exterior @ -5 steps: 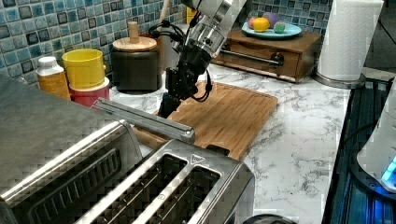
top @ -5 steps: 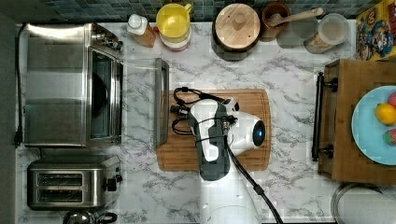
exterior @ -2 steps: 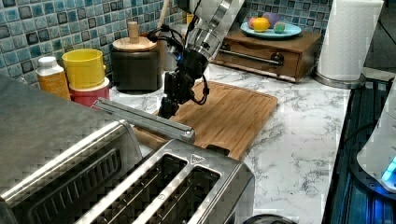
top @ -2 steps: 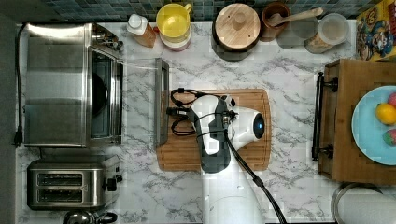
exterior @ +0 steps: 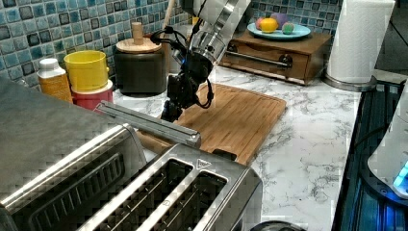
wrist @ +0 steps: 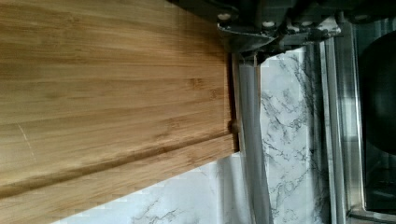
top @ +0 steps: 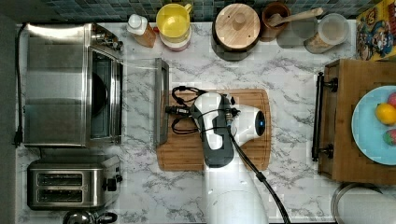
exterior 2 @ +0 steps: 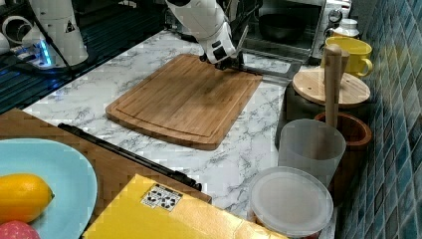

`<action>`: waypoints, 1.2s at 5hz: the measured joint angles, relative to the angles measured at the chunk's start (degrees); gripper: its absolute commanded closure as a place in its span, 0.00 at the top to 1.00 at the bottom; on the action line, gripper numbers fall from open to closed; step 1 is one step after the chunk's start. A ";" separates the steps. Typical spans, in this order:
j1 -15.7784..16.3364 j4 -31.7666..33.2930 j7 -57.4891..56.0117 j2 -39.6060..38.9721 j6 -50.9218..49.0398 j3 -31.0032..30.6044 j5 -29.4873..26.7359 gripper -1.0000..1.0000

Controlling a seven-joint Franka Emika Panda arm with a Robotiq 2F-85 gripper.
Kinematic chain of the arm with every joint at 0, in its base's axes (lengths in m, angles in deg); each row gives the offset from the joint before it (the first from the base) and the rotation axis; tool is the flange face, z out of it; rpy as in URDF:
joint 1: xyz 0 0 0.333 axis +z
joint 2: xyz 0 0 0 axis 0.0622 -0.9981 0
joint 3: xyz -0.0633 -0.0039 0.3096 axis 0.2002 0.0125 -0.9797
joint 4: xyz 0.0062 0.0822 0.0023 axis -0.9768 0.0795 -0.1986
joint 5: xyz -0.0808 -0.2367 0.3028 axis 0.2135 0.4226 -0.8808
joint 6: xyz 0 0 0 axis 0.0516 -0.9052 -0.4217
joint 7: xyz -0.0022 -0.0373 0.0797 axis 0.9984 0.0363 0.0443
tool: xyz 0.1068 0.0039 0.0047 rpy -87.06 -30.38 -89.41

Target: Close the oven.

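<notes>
Counting the things sitting on the kitchen counter

One big oven (top: 70,84) is sitting at 9 o'clock in the top view, and one small toaster (top: 70,182) with two slots is sitting at 8 o'clock. One wooden cutting board (top: 252,154) is lying in the middle. One yellow cup (top: 173,18), one little bottle (top: 140,29) and one dark pot (top: 236,28) are standing at 12 o'clock. One blue plate (top: 369,126) is holding several fruits at 3 o'clock.

The oven (top: 70,84) is being shown with its door (top: 140,100) lying open and flat, its handle (top: 161,100) beside the cutting board (top: 252,154), over which the arm (top: 217,140) is being held.
</notes>
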 measured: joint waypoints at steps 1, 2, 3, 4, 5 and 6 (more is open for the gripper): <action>-1.62 -0.22 -0.73 0.00 -4.28 -1.22 -2.07 0.00; -1.80 -0.78 -1.01 -0.08 -5.04 -1.38 -0.67 0.00; -1.65 -2.01 -0.95 -0.42 -4.73 -1.79 1.90 0.00; -1.68 -3.02 -0.95 -0.81 -4.36 -2.24 3.92 0.00; -1.47 -3.47 -0.95 -1.23 -4.48 -2.05 4.31 0.00; -1.56 -4.59 -0.95 -2.46 -5.76 -1.81 4.31 0.00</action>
